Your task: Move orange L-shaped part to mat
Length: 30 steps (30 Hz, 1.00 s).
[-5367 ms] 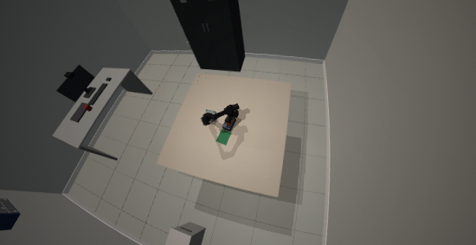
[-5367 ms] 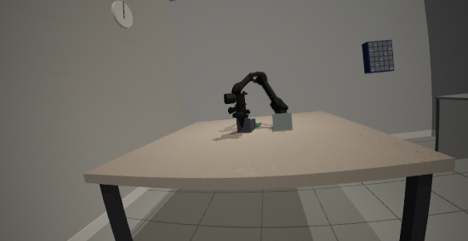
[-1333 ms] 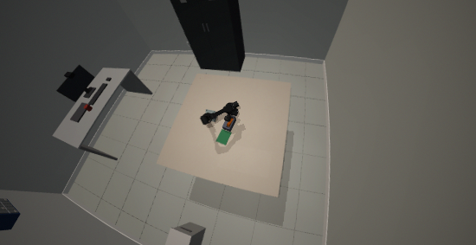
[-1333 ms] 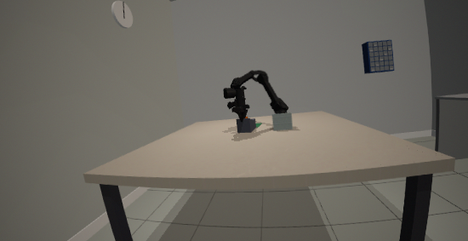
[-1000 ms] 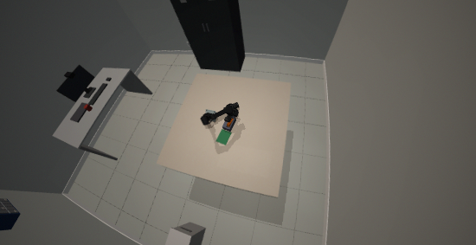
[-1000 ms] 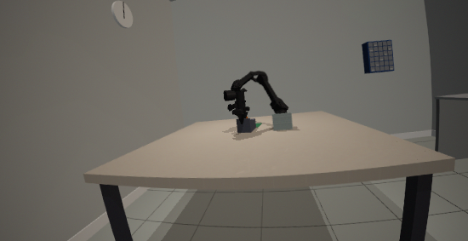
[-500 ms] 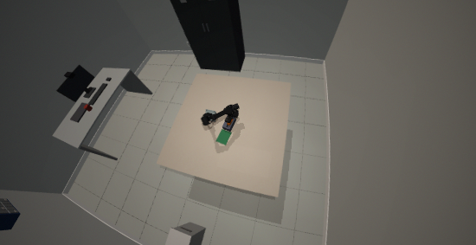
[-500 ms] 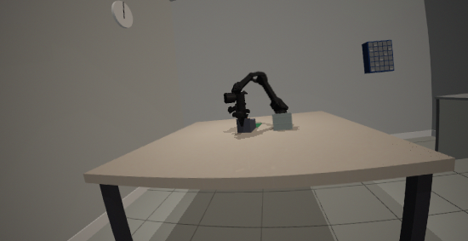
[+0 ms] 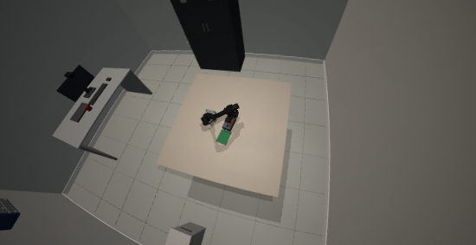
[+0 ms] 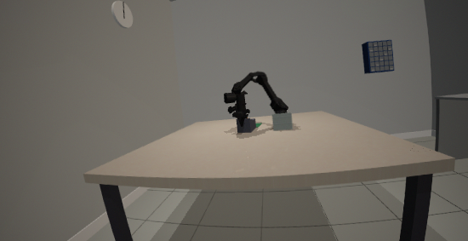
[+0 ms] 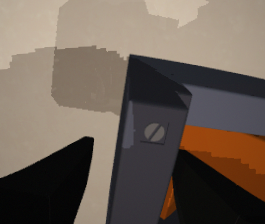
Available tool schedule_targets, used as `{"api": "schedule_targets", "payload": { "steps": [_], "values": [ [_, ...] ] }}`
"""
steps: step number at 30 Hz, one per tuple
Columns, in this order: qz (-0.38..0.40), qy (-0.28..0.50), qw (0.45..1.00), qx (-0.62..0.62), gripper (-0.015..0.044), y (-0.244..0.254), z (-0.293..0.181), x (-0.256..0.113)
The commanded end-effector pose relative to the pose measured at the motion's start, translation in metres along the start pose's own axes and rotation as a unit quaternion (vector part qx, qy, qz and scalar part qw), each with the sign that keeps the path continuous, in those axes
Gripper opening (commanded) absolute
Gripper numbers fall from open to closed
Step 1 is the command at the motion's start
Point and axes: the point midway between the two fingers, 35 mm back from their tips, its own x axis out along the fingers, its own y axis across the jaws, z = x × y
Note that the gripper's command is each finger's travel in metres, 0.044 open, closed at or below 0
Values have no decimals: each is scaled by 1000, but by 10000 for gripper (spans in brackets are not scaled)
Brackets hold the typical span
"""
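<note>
The orange part [image 11: 223, 145] [image 9: 230, 123] lies in the pocket of the grey tray [image 11: 143, 170] [image 9: 227, 126] [image 10: 251, 128]. In the wrist view its near end sits below the rim, with pocket wall showing above it; its far end is out of frame, so its tilt cannot be told. My gripper [image 11: 134, 152] [image 10: 242, 123] is partly open with nothing held. Its right fingertip is over the near end of the part, just inside the rim with the screw; whether it touches is hidden. Its left finger is outside the tray. The green mat [image 9: 223, 138] [image 10: 259, 125] lies beside the tray.
The arm's pale base block [image 10: 282, 122] stands on the table [image 9: 255, 163] [image 10: 272, 160], to one side of the tray. The arm [image 9: 218, 114] [image 10: 268, 85] arches from it to the tray. The tray rim rises beside the right finger.
</note>
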Motion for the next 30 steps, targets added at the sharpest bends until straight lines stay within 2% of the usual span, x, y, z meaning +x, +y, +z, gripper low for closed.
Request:
{"api": "schedule_targets", "payload": {
  "steps": [1, 13, 21, 30],
  "values": [
    [1, 1, 1000, 1, 180, 0, 0, 0],
    [-3, 7, 1000, -3, 180, 11, -1, -19],
    [-3, 8, 1000, -3, 180, 0, 0, -102],
    [0, 1, 1000, -7, 180, 3, 0, -103]
  ]
}}
